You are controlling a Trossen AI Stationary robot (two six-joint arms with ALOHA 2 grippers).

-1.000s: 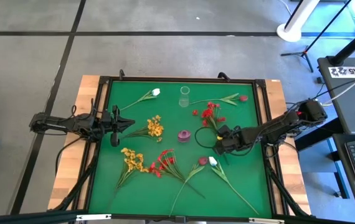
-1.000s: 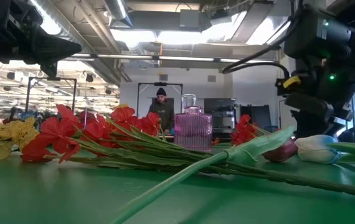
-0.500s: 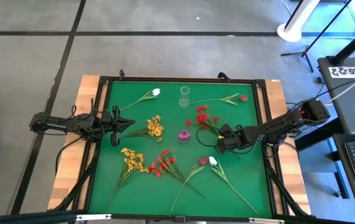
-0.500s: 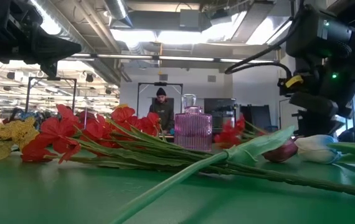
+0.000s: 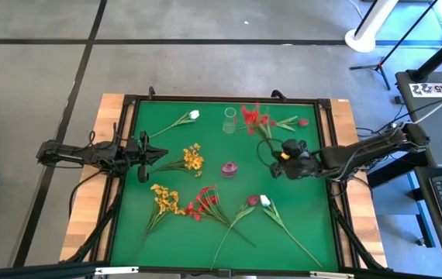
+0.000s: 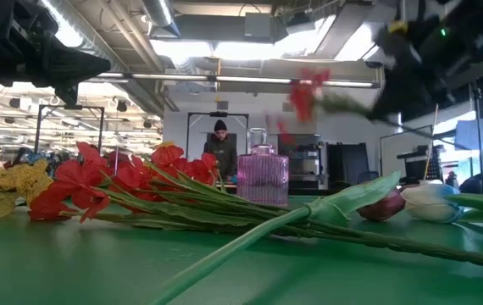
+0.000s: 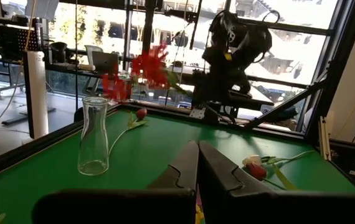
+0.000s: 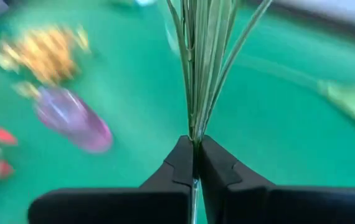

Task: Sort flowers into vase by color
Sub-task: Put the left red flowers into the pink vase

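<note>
Red-blossomed artificial flowers on long green stems [image 5: 257, 121] are held clear of the green felt table top [image 5: 205, 159] by the right gripper [image 5: 286, 153], whose two dark fingers [image 8: 184, 163] are clamped together on the bundled stems, as is seen plainly in the right wrist view. In the high view the red cluster is seen just beside the clear glass vase [image 5: 229, 119] at the far edge of the table, on its right side; in the low view the cluster [image 6: 308, 91] is seen raised well above the table surface and blurred. A pink ribbed glass vase [image 5: 229, 168] stands near the middle of the table.

The other flowers are left lying on the felt: a white tulip bud [image 5: 194, 115] at the far left, a dark red tulip bud [image 5: 302, 122] at the far right, one yellow-orange cluster [image 5: 193, 158] left of centre, a second yellow-orange cluster [image 5: 164, 198] nearer the front, a second red cluster [image 5: 203, 203] beside it, and a pair of a dark red and a white tulip [image 5: 259, 201] at the front right.

The left gripper [image 5: 148, 154] is held still over the left side of the table with its fingers pressed shut on nothing.
</note>
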